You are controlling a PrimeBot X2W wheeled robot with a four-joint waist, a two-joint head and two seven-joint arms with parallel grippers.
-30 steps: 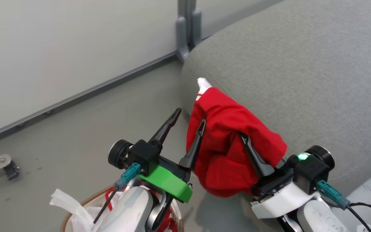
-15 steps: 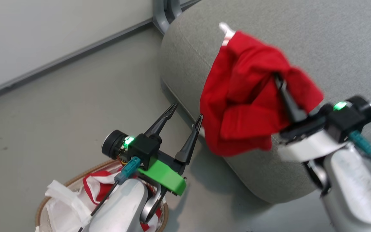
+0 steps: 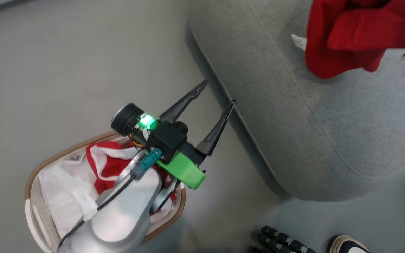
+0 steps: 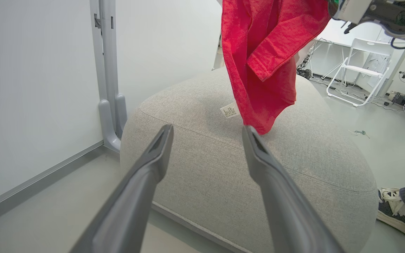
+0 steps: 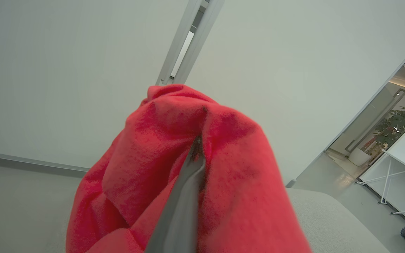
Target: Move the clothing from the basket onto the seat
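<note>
Right gripper (image 5: 197, 147) pinching red garment (image 4: 258, 52), seat (image 4: 311, 158) below; left gripper (image 3: 218, 93) wide, empty. Risk: draped fabric snags fingers on release.

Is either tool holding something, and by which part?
The right tool is shut on a bunched fold of the red garment, above the seat. The left tool is open and empty.

garment (image 3: 343, 52): we see plain red
jersey (image 3: 113, 168): we see red, white bands
basket (image 3: 62, 154): white perforated wall, brown woven rim
seat (image 3: 311, 133): grey fabric
</note>
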